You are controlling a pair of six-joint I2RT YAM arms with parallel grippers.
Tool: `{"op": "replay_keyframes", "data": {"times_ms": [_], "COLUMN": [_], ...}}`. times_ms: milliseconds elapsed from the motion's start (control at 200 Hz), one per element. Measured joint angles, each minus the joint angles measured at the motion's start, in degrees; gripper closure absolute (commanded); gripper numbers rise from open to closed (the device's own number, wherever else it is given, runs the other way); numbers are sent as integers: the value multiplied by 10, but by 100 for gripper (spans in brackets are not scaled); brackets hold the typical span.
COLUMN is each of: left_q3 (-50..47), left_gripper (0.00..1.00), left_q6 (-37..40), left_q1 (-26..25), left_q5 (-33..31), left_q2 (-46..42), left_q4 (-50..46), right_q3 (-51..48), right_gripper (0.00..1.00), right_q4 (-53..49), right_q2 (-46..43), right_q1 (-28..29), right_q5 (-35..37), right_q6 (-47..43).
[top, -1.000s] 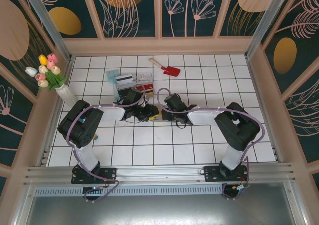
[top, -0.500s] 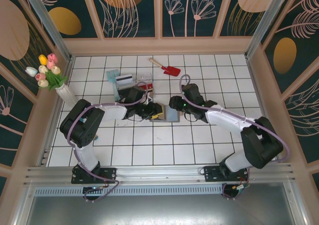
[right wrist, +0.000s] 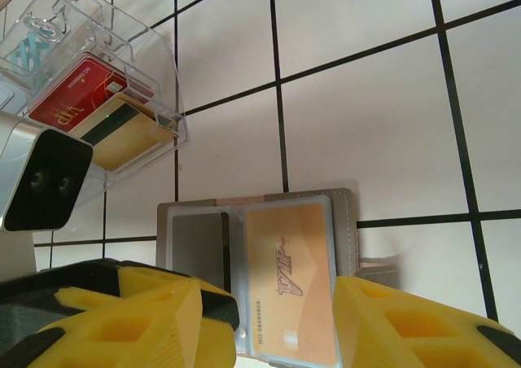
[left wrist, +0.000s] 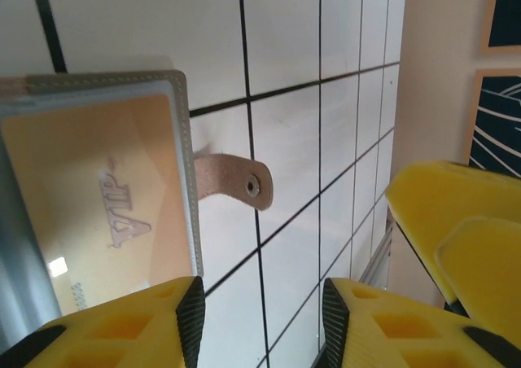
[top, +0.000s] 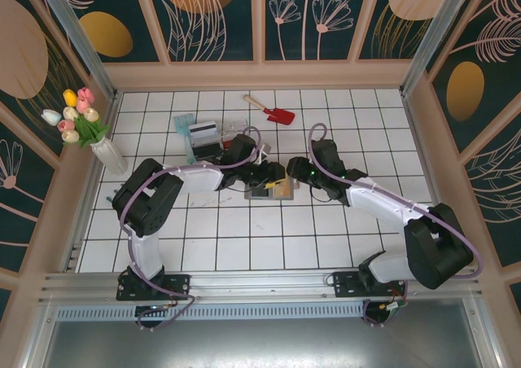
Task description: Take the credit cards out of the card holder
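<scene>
left gripper (left wrist: pixel 262 319): jaws apart, nothing between the fingers but bare tile. Not gripping. The left finger (left wrist: pixel 122 331) overlaps the near edge of the card holder (left wrist: pixel 98 173) in the left wrist view; can't tell if it touches.

right gripper (right wrist: pixel 281 319): jaws apart, not gripping. In the right wrist view the fingers frame the card holder, one on each side. Contact with it unclear.

card holder: lies open and flat on the tiled table (top: pixel 342 221), about mid-table, between the two gripper heads in the top view. orange-yellow card (right wrist: pixel 289 282) sits in its clear pocket, "VIP" print visible. The other panel looks grey. Side tab (left wrist: pixel 236 182) sticks out flat on the tile.

clear tray (right wrist: pixel 122 67): just beyond the holder, with a red card (right wrist: pixel 77 99) in it and a tan card with a dark stripe (right wrist: pixel 126 132) beside that.

Arms: left arm (top: pixel 151 201) has its elbow out left and its forearm running right to centre. right arm (top: pixel 431 246) has its elbow out right and its forearm running up-left. The wrists are nearly nose to nose over the holder.
</scene>
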Motion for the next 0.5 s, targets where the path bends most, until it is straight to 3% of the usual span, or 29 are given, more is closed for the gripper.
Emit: {"op": "replay_keyframes", "data": {"times_ms": [310, 500], "left_q3": [-35, -40], "left_gripper": [71, 73], "left_q6": [-22, -39], "left_q1": [10, 11], "left_q5": [-71, -101], "left_q2": [-33, -33], "left_q4": [-12, -15], "right_q3": [-1, -1], "right_gripper": [71, 78], "right_q4": [4, 11], "right_q2": [26, 69], "right_q1": [0, 0], "right_q5": [-35, -62], "right_q6": [16, 28]}}
